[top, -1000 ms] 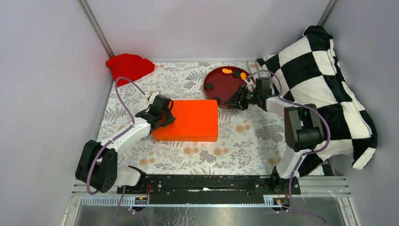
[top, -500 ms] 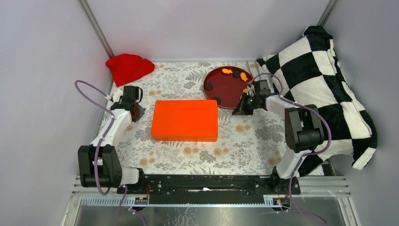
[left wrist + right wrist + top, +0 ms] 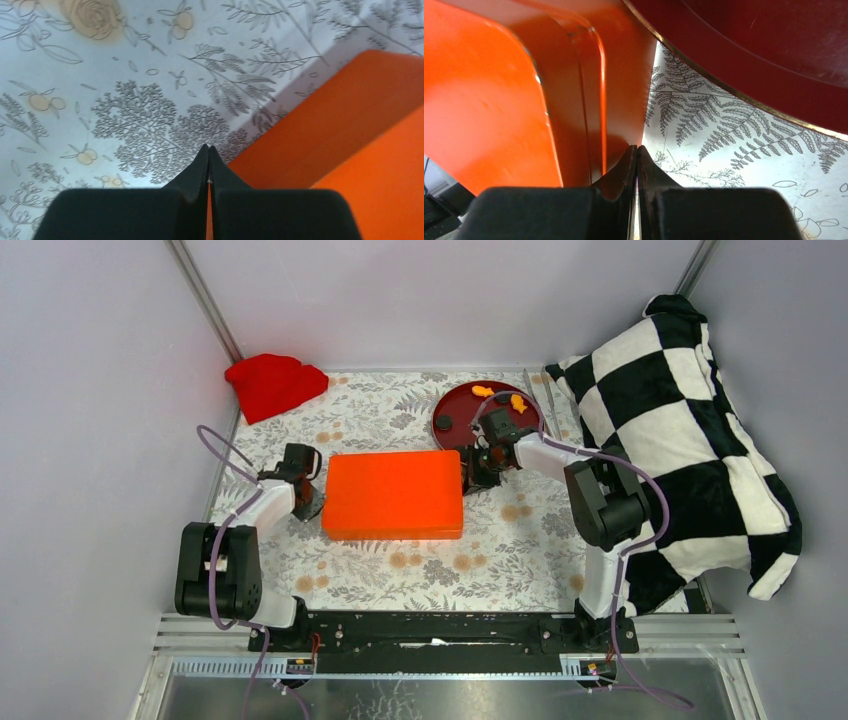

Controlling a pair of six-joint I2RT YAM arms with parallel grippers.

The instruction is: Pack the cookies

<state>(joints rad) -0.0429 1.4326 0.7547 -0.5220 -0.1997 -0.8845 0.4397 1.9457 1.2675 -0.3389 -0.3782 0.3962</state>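
Observation:
An orange box [image 3: 395, 494] with its lid on lies in the middle of the floral cloth. My left gripper [image 3: 310, 502] is shut and empty at the box's left side [image 3: 340, 125]. My right gripper [image 3: 472, 472] is shut and empty at the box's far right corner [image 3: 574, 90]. A dark red round plate [image 3: 480, 412] behind the box holds two orange-yellow cookies [image 3: 483, 391] [image 3: 518, 400] at its far rim and some small dark round pieces [image 3: 443, 423]. The plate's rim also shows in the right wrist view [image 3: 749, 60].
A red cloth [image 3: 275, 383] lies at the back left corner. A black and white checkered pillow [image 3: 680, 430] fills the right side. Grey walls close in the left, back and right.
My left gripper has moved down from over the box to its left side. My right gripper has moved left from the plate's right edge to the box's far right corner.

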